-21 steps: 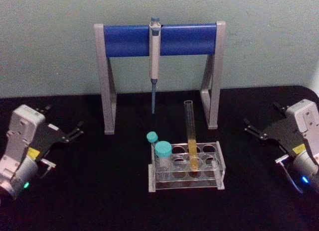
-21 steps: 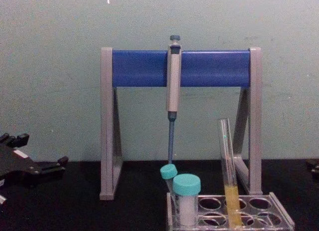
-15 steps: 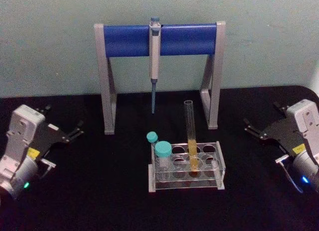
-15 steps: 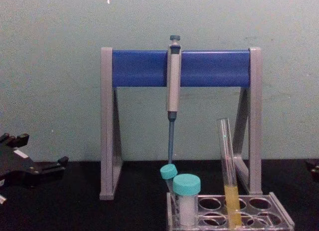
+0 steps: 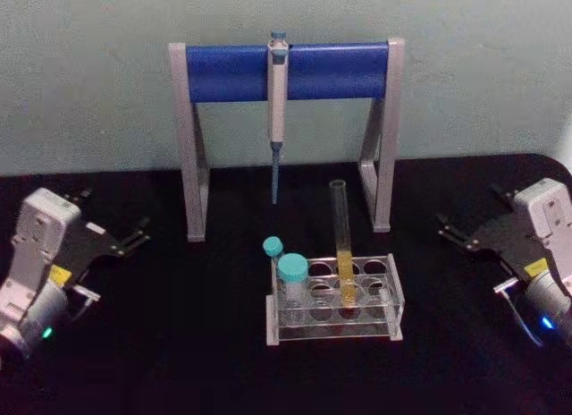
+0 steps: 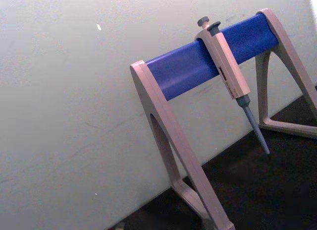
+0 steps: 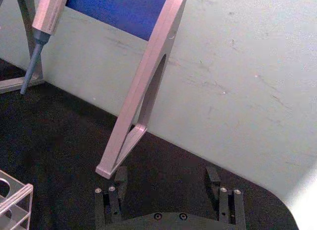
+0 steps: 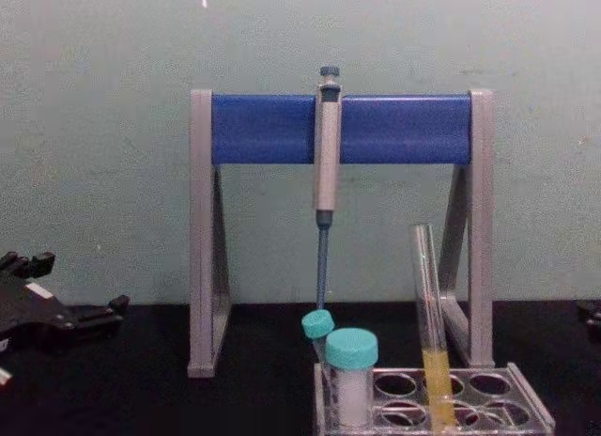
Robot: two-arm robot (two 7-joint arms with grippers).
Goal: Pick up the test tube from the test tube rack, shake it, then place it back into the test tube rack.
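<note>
We see a black tabletop (image 5: pixel 179 343) running back to a pale green wall (image 5: pixel 89 102). The test tube (image 5: pixel 340 236) stands in the test tube rack (image 5: pixel 332 326) at the table's middle, beside two teal-capped vials (image 5: pixel 292 270), and the pipette stand (image 5: pixel 223 73) rises behind. The left gripper (image 5: pixel 116 209) and right gripper (image 5: pixel 466 206) rest at either side, well apart from the rack, fingers spread wide, holding nothing.

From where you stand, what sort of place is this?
Probably a lab bench: a pipette hangs on a stand, and a test tube with yellow liquid stands in a rack beside capped vials. The left gripper and right gripper rest open at the table's sides.
</note>
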